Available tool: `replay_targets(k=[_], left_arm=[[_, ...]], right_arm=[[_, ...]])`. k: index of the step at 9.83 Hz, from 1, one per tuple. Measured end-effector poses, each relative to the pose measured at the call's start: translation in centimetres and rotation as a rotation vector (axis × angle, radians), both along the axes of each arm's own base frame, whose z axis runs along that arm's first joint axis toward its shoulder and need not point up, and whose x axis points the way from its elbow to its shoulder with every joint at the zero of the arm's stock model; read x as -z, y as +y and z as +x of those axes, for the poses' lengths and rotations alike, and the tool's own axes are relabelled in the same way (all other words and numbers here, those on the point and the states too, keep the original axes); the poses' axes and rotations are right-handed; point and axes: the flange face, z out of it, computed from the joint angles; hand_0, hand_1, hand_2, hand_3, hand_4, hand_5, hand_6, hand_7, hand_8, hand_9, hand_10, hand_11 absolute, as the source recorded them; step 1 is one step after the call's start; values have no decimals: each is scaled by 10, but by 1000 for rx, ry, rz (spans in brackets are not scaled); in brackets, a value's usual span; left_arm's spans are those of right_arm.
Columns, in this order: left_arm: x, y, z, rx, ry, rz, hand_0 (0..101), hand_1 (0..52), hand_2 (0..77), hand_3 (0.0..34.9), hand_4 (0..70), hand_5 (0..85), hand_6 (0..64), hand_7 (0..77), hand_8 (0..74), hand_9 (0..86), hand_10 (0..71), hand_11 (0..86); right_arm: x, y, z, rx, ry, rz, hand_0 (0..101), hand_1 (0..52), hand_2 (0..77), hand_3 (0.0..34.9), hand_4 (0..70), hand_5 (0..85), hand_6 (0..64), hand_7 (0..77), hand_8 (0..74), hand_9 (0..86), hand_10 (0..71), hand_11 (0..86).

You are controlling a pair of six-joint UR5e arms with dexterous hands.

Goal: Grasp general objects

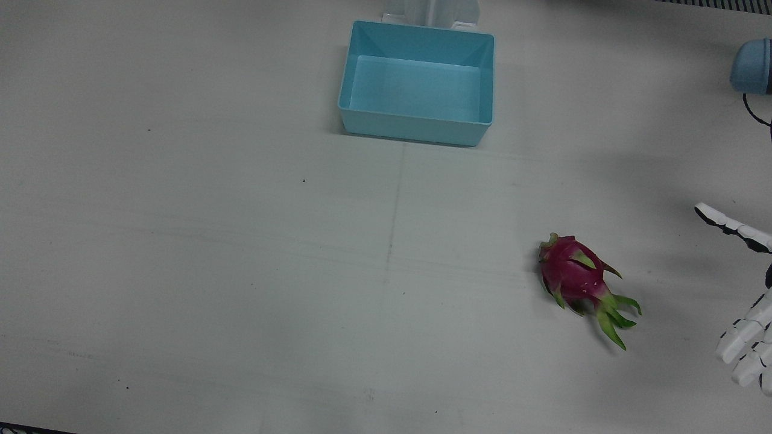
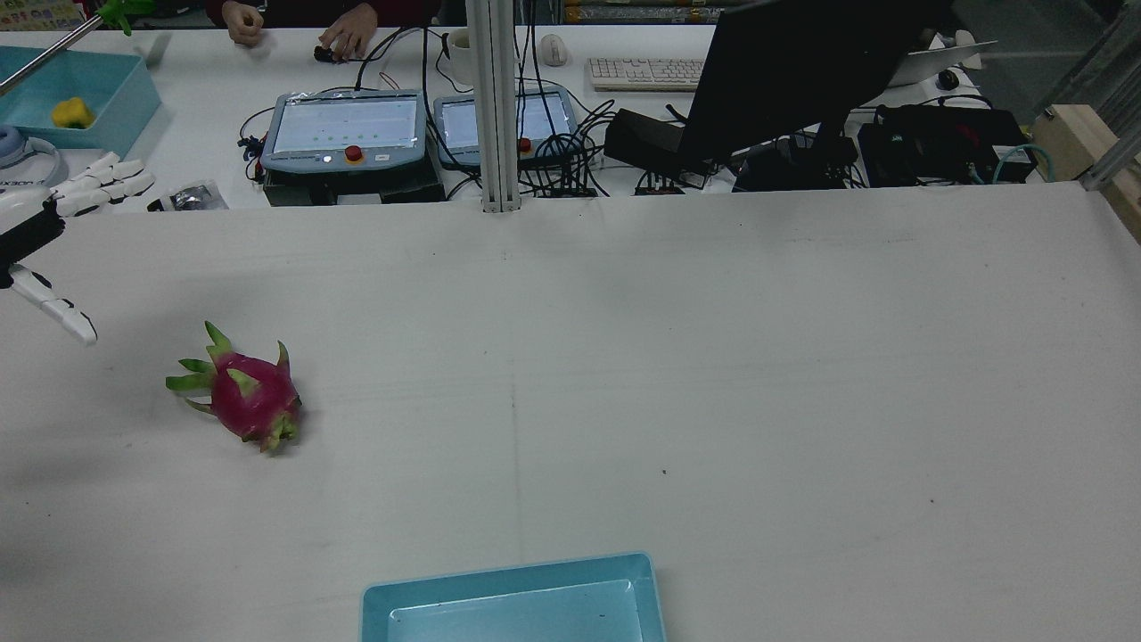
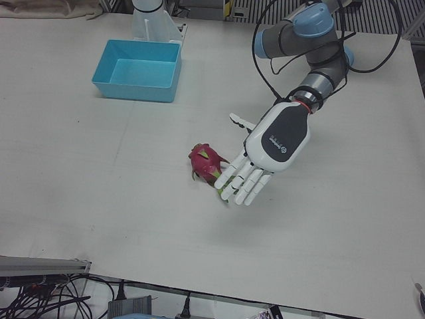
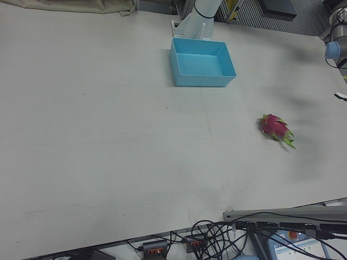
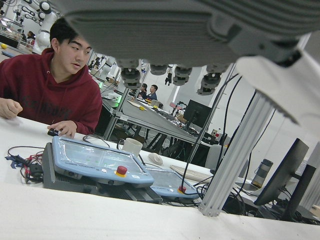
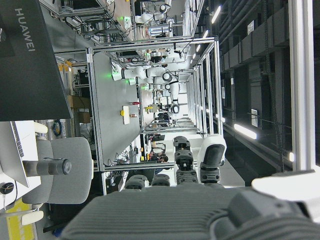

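A pink dragon fruit (image 1: pixel 578 278) with green scales lies on its side on the white table (image 1: pixel 241 271), on my left arm's half. It also shows in the rear view (image 2: pixel 247 403) and in both corner views (image 3: pixel 205 163) (image 4: pixel 275 127). My left hand (image 3: pixel 267 147) hovers just beside and above the dragon fruit, open, palm down and fingers spread, holding nothing. Only its fingers (image 1: pixel 748 340) reach into the front view, and the rear view has the left hand (image 2: pixel 45 223) at its left edge. My right hand (image 6: pixel 190 165) appears only in its own view, open and empty.
An empty light-blue bin (image 1: pixel 416 81) stands at the table's robot side, centre (image 2: pixel 513 597). Beyond the far edge are teach pendants (image 2: pixel 343 129), a metal post (image 2: pixel 493 107), a monitor (image 2: pixel 802 71), cables and a seated person (image 5: pixel 50 85).
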Motion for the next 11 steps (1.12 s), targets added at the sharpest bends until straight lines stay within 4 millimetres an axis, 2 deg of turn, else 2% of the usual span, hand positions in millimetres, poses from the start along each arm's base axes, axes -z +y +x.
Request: replay_targets(k=[1, 2, 3, 5, 6, 7, 8, 9, 11], left_arm=[[0, 5, 18, -24, -17, 12, 480, 0, 16, 38, 60, 22, 16, 71, 16, 16, 147, 5], [3, 12, 43, -47, -21, 20, 480, 0, 16, 38, 60, 22, 16, 71, 16, 16, 147, 5], [7, 21, 70, -58, -22, 26, 495, 0, 11, 124, 60, 22, 22, 71, 22, 11, 142, 5], [11, 32, 98, -53, -34, 33, 520, 0, 16, 199, 60, 22, 16, 76, 16, 11, 142, 5], [11, 36, 106, -51, -50, 41, 520, 0, 16, 199, 60, 22, 16, 76, 16, 11, 142, 5], [9, 38, 113, -42, -70, 48, 515, 0, 11, 265, 60, 22, 16, 82, 16, 11, 136, 5], [5, 39, 119, -29, -85, 52, 515, 0, 11, 265, 60, 22, 16, 82, 16, 11, 136, 5], [-2, 38, 124, -20, -90, 57, 504, 0, 16, 301, 60, 22, 16, 82, 16, 11, 136, 5], [-16, 42, 133, -5, -121, 112, 503, 0, 16, 302, 60, 22, 16, 82, 16, 11, 136, 5]], right_arm=[[0, 0, 0, 0, 0, 0, 2, 60, 16, 0, 0, 742, 0, 0, 0, 11, 0, 11], [0, 0, 0, 0, 0, 0, 1, 60, 16, 0, 0, 742, 0, 0, 0, 11, 0, 11], [0, 0, 0, 0, 0, 0, 1, 60, 16, 0, 0, 742, 0, 0, 0, 11, 0, 11], [0, 0, 0, 0, 0, 0, 3, 60, 16, 0, 0, 742, 0, 0, 0, 11, 0, 11], [0, 0, 0, 0, 0, 0, 2, 60, 16, 0, 0, 742, 0, 0, 0, 11, 0, 11], [0, 0, 0, 0, 0, 0, 3, 60, 16, 0, 0, 742, 0, 0, 0, 16, 0, 11], [0, 0, 0, 0, 0, 0, 3, 60, 16, 0, 0, 742, 0, 0, 0, 16, 0, 11], [0, 0, 0, 0, 0, 0, 1, 60, 16, 0, 0, 742, 0, 0, 0, 16, 0, 11], [0, 0, 0, 0, 0, 0, 1, 60, 16, 0, 0, 742, 0, 0, 0, 11, 0, 11]])
